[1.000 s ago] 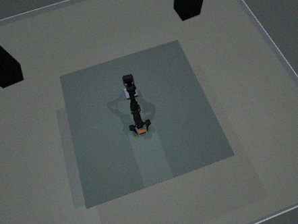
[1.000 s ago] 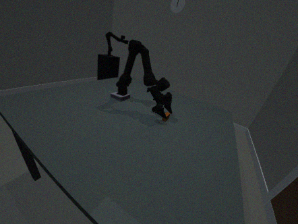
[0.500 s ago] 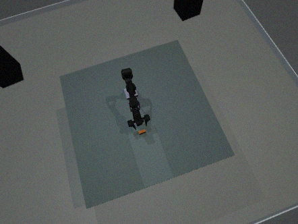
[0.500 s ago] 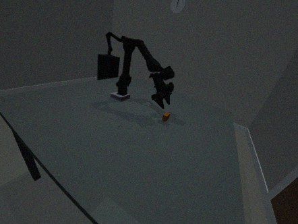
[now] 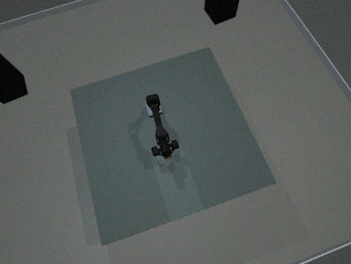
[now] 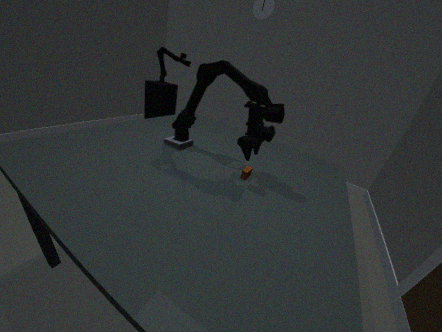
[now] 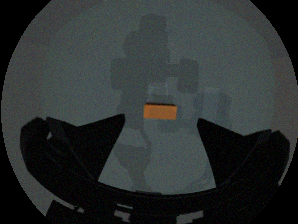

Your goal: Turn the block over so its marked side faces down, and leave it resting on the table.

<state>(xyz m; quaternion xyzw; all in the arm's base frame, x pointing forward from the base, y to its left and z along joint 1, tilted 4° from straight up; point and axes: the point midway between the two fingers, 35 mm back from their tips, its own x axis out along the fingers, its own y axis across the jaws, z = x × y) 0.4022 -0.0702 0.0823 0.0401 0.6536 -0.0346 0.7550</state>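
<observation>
Your worktop (image 5: 230,131) (image 6: 200,250) (image 7: 75,85) spreads widest in view, and the arm (image 5: 157,119) (image 6: 240,82) arches over it from its pale base plate (image 5: 150,114) (image 6: 172,144), reaching toward 6 o'clock in the top view. You have the jaws wide open, pointing down with nothing between them, above the orange block (image 5: 167,157) (image 6: 246,173) (image 7: 160,112), which rests on the worktop. In the wrist view its long side runs from 9 to 3 o'clock, with the fingertips beyond both ends. The step looks like lining up over the block, either to grip it or to check its turn. You can't tell the marked side from here; a thin dark strip shows along the 12 o'clock edge, so settle which face that is before committing. If a turn remains, come straight down, keep the block centred, close evenly on its ends and lift enough for the rotation to clear. Lower it until a face sits flat before releasing, or it may tip back. You have no containers in sight, so there are no contents to mind.
</observation>
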